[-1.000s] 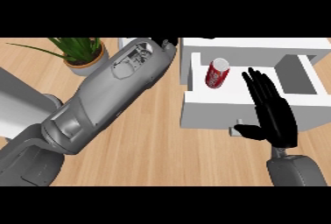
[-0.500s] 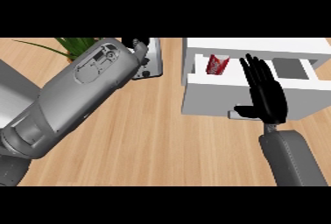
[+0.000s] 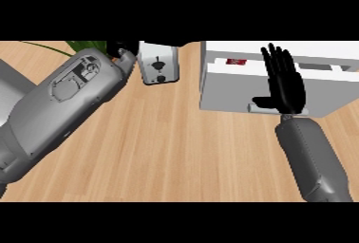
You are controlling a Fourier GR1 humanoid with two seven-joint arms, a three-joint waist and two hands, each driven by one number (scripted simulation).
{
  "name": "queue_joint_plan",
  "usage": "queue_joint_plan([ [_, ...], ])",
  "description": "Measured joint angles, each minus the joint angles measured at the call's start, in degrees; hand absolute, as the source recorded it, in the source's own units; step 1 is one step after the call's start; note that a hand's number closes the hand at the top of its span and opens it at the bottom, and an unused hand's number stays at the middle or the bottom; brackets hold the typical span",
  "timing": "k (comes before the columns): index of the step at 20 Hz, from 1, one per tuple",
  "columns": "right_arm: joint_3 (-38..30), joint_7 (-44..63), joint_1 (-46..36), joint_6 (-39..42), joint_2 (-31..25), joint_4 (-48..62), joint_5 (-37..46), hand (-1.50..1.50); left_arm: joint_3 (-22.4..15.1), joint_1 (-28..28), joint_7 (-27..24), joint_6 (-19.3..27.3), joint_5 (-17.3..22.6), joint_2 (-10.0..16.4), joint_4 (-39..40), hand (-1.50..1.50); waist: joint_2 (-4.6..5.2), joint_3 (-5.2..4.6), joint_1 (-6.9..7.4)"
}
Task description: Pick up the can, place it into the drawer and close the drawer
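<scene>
Light wooden kitchen counter (image 3: 175, 152), seen steeply from above: the robot's black right hand (image 3: 288, 88) lies flat against the front panel of a white box-shaped drawer (image 3: 228, 90) at the upper right. Its fingers (image 3: 277, 59) are straight and point away from the robot, holding nothing, while its thumb (image 3: 263, 100) sits just above a small grey handle (image 3: 261, 109). Only a sliver of the red can with a white label (image 3: 236, 61) shows inside the drawer, just behind the front panel and left of the hand. A large grey left forearm (image 3: 63, 109) crosses the counter from the lower left toward the top centre. Its black left hand (image 3: 120, 48) is mostly hidden, so whether it is open or closed cannot be told. Just beside it stands a small silver appliance with black knobs (image 3: 157, 64), with green plant leaves (image 3: 73, 46) at the top left.
</scene>
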Motion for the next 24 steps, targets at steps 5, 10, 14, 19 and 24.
queue_joint_plan([
  [5, -2.78, -0.63, -6.91, -4.85, -0.48, 10.24, 0.36, -1.50, -0.08, 3.22, 1.39, -0.25, -0.85, 2.12, -4.17, -1.50, 0.46, 0.31, 0.18],
  [10, -4.98, -0.10, -13.88, -8.08, -0.52, 19.57, 0.71, -1.50, 0.45, 7.67, 1.79, -1.02, -1.41, 4.88, -9.20, -1.50, 1.01, 0.74, 0.58],
  [14, -5.97, 0.20, -18.05, -9.91, -1.09, 24.91, 1.30, -1.50, 0.46, 10.92, 1.80, -0.76, -2.20, 5.94, -12.73, -1.50, 1.10, 0.77, 0.67],
  [19, -6.88, 0.41, -22.23, -10.42, -1.96, 30.42, 1.92, -1.50, 0.20, 13.95, 1.29, -0.43, -3.41, 6.16, -15.38, -1.50, 1.48, 0.87, 0.70],
  [24, -7.87, 0.44, -24.94, -10.49, -2.52, 34.19, 1.89, -1.50, 0.32, 16.13, 0.92, -0.57, -4.24, 6.38, -17.36, -1.50, 1.74, 0.94, 0.70],
])
